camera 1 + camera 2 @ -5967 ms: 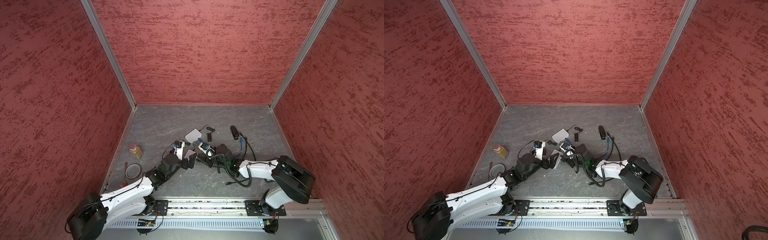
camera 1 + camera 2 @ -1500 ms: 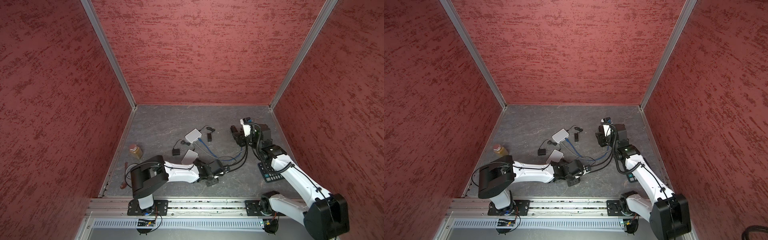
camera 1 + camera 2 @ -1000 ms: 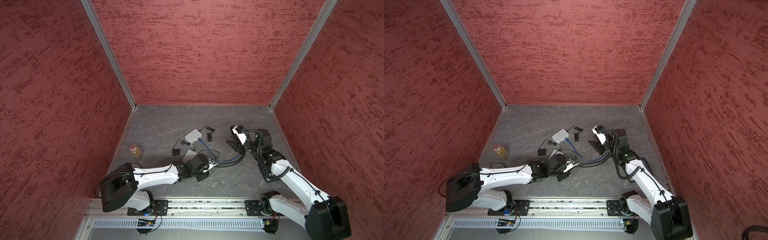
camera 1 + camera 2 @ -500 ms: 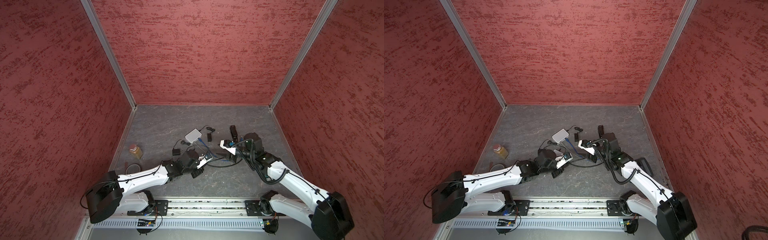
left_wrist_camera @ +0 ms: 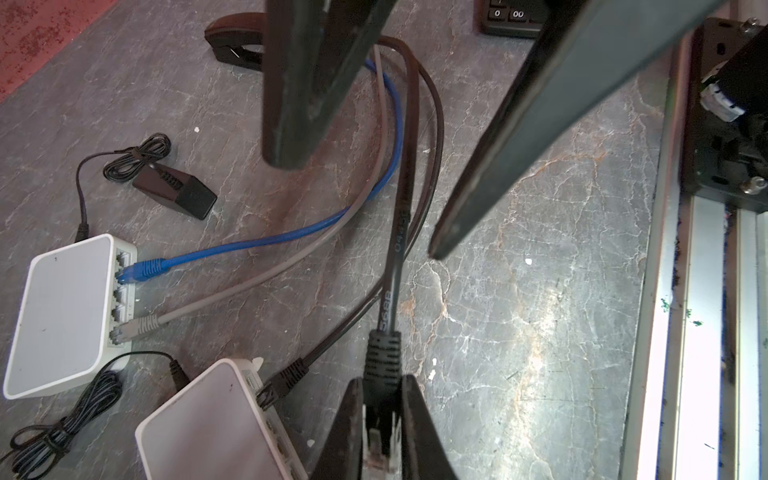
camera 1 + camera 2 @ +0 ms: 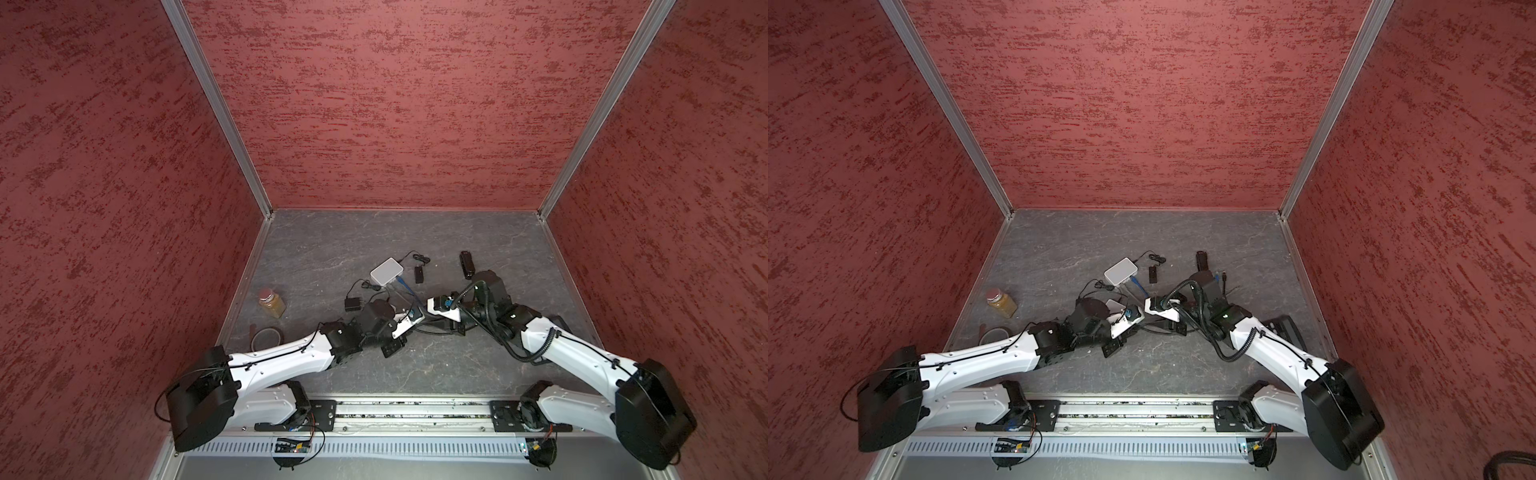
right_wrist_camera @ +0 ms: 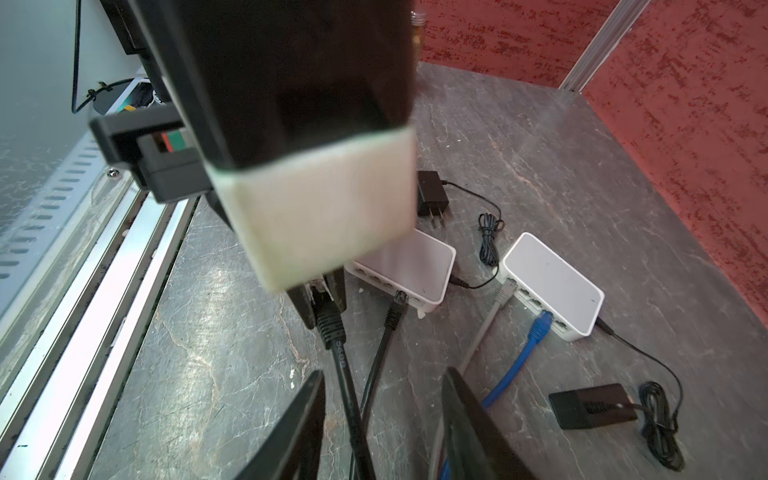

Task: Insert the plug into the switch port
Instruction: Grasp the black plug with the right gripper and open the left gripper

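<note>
Red walls (image 6: 395,104) box in a grey stone floor (image 6: 436,365), and just above it, near the middle, hangs the black plug (image 5: 376,436), not yet in any port. The left gripper (image 5: 383,386) is clamped on it. Its fingers pinch the connector and leave the ribbed boot sticking out, so the plug's nose seems to point back into the gripper rather than at a socket.

Just beside it lies the nearer switch (image 5: 216,424), its port row facing the plug, with one black lead seated there. The right gripper (image 7: 382,424) stands spread astride the plug's cable (image 7: 348,390) and seems not to touch it. It is likely placed to take the cable behind the boot so the plug can be turned or steadied.

Beyond, the far switch (image 5: 62,311) carries a blue cable (image 5: 257,245) and a grey cable (image 5: 249,286). A jar (image 6: 272,303) sits well apart on the left.
</note>
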{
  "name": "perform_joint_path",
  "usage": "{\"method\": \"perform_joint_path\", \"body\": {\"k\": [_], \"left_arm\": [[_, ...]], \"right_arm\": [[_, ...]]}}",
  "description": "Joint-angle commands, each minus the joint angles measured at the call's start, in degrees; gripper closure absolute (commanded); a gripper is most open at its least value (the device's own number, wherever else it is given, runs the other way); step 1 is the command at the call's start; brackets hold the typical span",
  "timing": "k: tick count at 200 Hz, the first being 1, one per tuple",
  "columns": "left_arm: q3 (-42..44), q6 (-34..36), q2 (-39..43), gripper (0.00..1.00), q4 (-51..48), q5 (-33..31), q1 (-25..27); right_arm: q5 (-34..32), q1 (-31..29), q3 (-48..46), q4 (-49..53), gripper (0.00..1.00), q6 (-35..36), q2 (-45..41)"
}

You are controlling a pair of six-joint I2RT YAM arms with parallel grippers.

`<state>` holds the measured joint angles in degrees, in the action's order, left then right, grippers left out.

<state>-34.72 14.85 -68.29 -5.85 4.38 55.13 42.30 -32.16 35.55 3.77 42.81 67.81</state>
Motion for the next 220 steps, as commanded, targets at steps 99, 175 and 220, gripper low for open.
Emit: {"method": "perform_joint_path", "body": {"k": [99,175,220], "left_arm": [[-1.88,2.70,1.93,0.92,2.67,0.13,0.65],[-2.81,4.75,2.79,0.92,3.71,-1.03,0.74],[-1.73,4.12,3.88,0.92,3.75,-1.99,1.09]], "right_arm": [[10.79,-0.37,-1.12,-5.59,0.58,0.53,5.05],[11.32,-0.36,-1.78,-7.57,0.66,-0.30,7.33],[10.97,-0.36,-3.29,-9.67,0.71,-1.36,6.09]]}}
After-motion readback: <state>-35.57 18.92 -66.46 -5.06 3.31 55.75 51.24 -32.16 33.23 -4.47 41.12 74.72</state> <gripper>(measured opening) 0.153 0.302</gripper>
